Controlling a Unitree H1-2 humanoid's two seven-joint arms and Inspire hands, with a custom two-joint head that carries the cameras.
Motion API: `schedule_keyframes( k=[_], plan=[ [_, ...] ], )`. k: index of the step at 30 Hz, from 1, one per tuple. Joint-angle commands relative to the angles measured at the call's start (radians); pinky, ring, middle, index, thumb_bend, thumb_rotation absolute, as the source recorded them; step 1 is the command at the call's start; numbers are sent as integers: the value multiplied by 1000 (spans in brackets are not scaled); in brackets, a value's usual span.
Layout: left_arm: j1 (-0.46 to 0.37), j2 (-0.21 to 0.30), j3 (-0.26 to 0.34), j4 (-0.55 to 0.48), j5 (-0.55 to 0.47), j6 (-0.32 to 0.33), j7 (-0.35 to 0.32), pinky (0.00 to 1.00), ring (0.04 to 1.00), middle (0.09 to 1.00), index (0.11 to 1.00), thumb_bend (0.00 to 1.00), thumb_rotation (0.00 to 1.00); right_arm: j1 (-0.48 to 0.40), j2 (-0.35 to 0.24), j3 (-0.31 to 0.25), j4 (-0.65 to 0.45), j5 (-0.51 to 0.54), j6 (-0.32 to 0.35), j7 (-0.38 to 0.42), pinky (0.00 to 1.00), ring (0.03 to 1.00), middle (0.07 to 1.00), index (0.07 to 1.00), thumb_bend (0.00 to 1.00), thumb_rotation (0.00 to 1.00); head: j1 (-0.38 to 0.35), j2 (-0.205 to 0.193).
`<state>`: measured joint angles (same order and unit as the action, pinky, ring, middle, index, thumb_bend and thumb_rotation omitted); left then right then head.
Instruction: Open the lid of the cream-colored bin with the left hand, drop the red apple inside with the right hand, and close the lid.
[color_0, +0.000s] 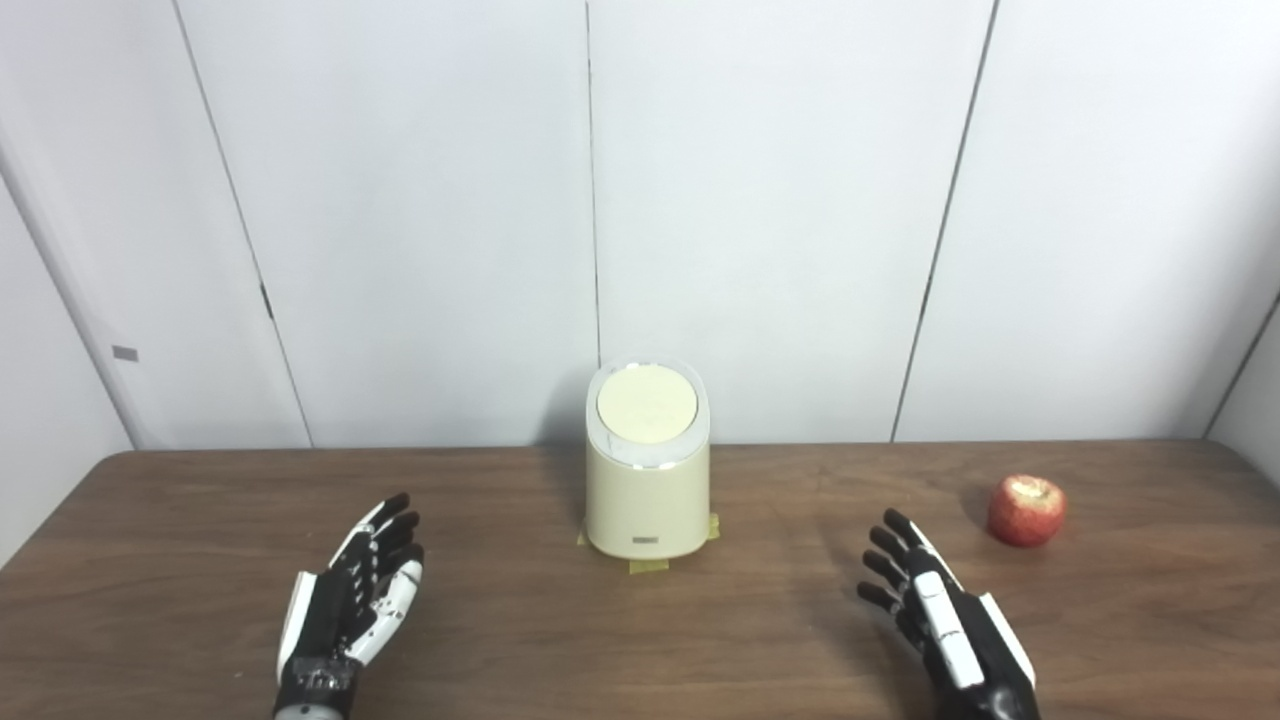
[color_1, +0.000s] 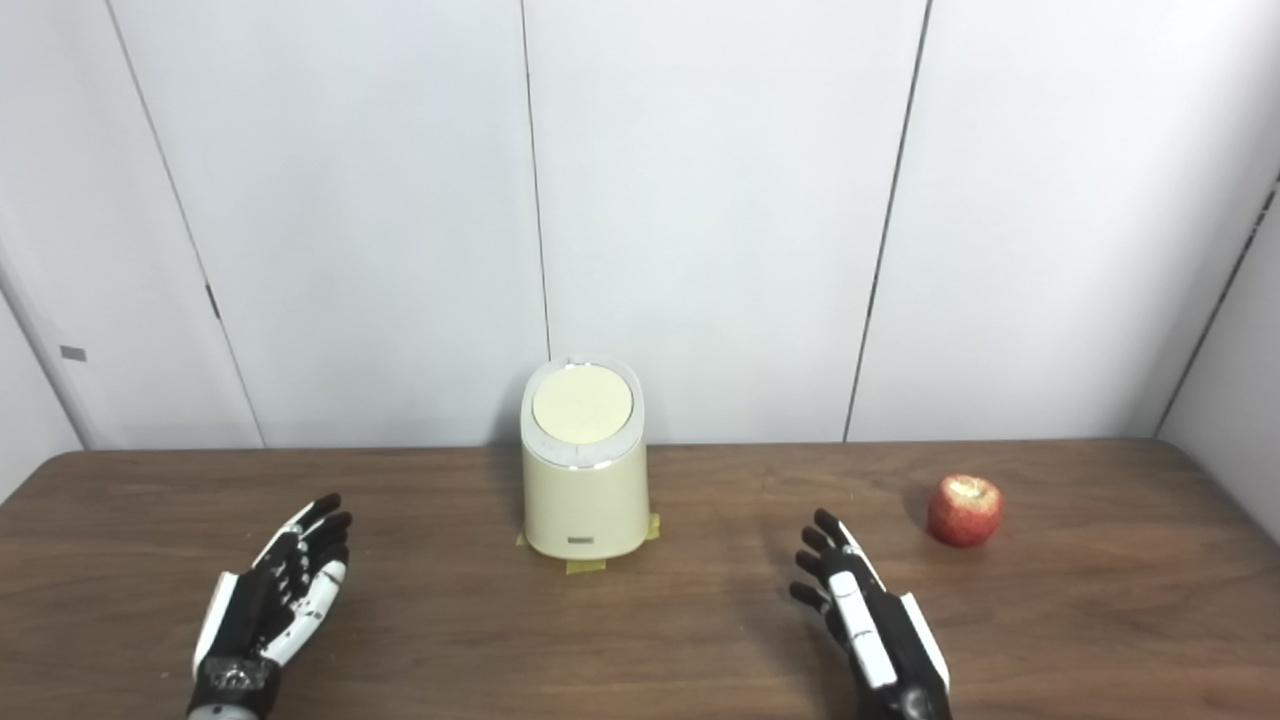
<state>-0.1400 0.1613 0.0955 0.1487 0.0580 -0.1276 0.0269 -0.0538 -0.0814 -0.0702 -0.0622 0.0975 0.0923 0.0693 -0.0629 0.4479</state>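
The cream-colored bin (color_0: 648, 490) stands at the back middle of the wooden table, its round lid (color_0: 647, 404) shut and tilted toward me. A red apple (color_0: 1026, 510) rests on the table to the right of the bin. My left hand (color_0: 355, 595) hovers low at the front left, open with fingers stretched, well apart from the bin. My right hand (color_0: 930, 600) is at the front right, open too, fingers extended, a short way in front of and left of the apple. Neither hand touches anything.
Yellow tape pieces (color_0: 650, 566) mark the bin's base on the brown table (color_0: 640, 640). White wall panels (color_0: 760, 200) rise just behind the table's far edge. The table's corners show at far left and far right.
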Motion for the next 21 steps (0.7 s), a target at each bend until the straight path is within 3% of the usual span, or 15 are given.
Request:
schedule_keyframes(
  k=[1,18,21],
  plan=[
    [48,-7,-7,47,14,-2,11,868,873,852,888,226,340,-37,-2,-4,-32,8,-6,-4,820,905,924,926,517,869,-2,-1],
    [48,-1,-8,52,5,-18,5,838,865,853,884,219,240,-37,-1,-5,-42,9,5,-7,812,902,927,929,515,869,-4,2],
    [47,-2,-8,53,5,-19,5,844,867,854,886,230,267,-37,-3,-3,-39,4,1,-7,803,900,925,927,512,873,-3,1]
  ],
)
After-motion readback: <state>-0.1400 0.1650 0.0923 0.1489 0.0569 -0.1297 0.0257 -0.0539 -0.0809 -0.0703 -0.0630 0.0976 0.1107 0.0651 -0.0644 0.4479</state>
